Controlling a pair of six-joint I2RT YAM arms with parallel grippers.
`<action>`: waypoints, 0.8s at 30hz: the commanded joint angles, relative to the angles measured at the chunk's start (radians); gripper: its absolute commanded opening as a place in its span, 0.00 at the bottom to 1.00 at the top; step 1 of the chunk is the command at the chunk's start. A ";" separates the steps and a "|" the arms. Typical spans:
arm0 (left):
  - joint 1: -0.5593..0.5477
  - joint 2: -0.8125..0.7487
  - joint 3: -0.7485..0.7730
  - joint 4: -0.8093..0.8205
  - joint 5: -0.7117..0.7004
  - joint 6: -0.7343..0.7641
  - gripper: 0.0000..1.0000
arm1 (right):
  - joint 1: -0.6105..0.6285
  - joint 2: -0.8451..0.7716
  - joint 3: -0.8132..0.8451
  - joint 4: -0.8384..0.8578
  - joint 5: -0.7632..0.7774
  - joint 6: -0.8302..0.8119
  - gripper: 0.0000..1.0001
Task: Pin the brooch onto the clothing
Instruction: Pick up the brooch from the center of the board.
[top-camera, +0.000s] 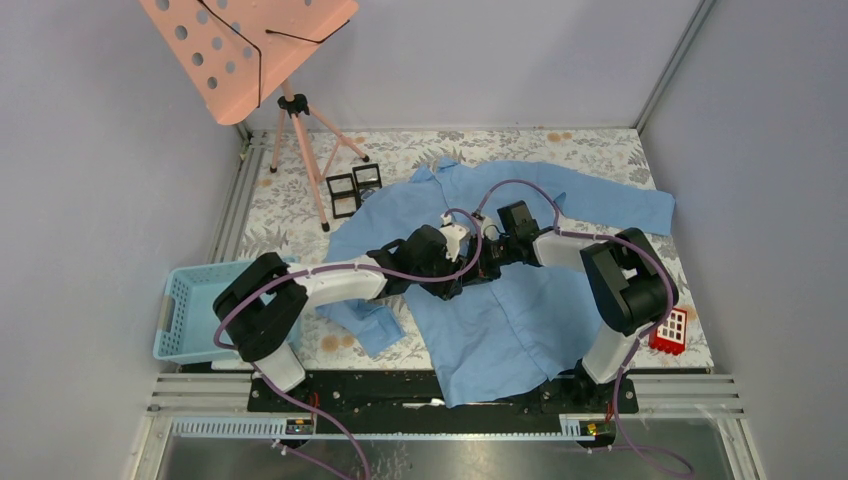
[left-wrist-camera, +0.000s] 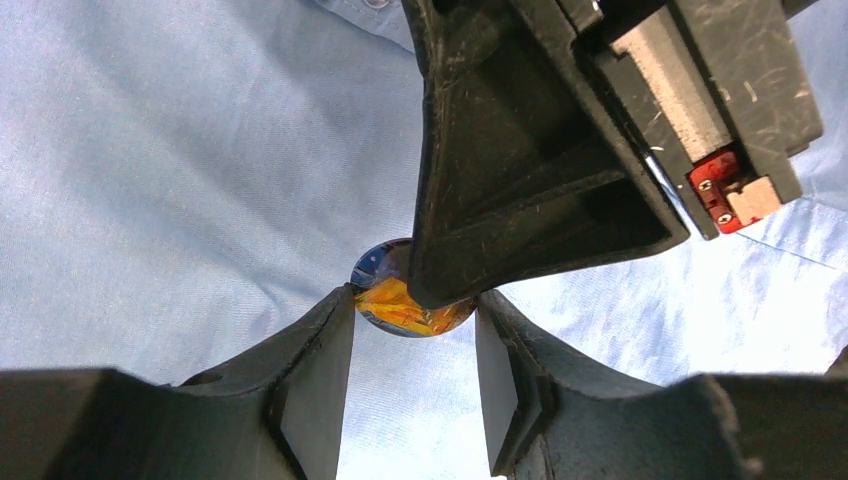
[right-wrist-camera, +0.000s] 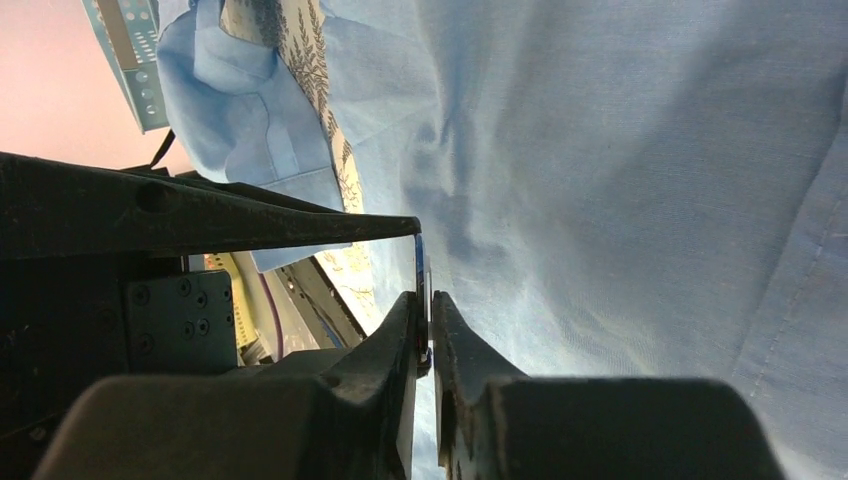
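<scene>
Right tool (right-wrist-camera: 427, 312) is pressed almost together, pinching the round blue-and-orange brooch (left-wrist-camera: 395, 298) by its thin edge, at centre frame in the overhead view. Left tool (left-wrist-camera: 415, 335) stands spread, its fingertips (left-wrist-camera: 325, 350) flanking the brooch's lower rim over the light blue shirt (top-camera: 520, 330). The shirt lies spread across the floral table (top-camera: 290, 200), collar toward the top of the frame and one sleeve stretched to the right.

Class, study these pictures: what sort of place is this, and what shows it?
Probably a robot lab cell, not a home: the left arm and right arm bolted at the table edge, plain walls on metal framing around it, a shirt spread flat for practice.
</scene>
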 joint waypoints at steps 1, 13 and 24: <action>-0.003 -0.041 0.028 0.073 -0.001 0.005 0.43 | 0.023 -0.016 0.019 -0.004 -0.015 -0.004 0.03; -0.002 -0.210 -0.074 0.087 -0.070 -0.036 0.99 | 0.022 -0.279 -0.053 -0.053 0.174 0.043 0.00; 0.000 -0.711 -0.255 0.060 0.008 -0.289 0.99 | 0.022 -0.769 -0.209 0.043 0.201 0.196 0.00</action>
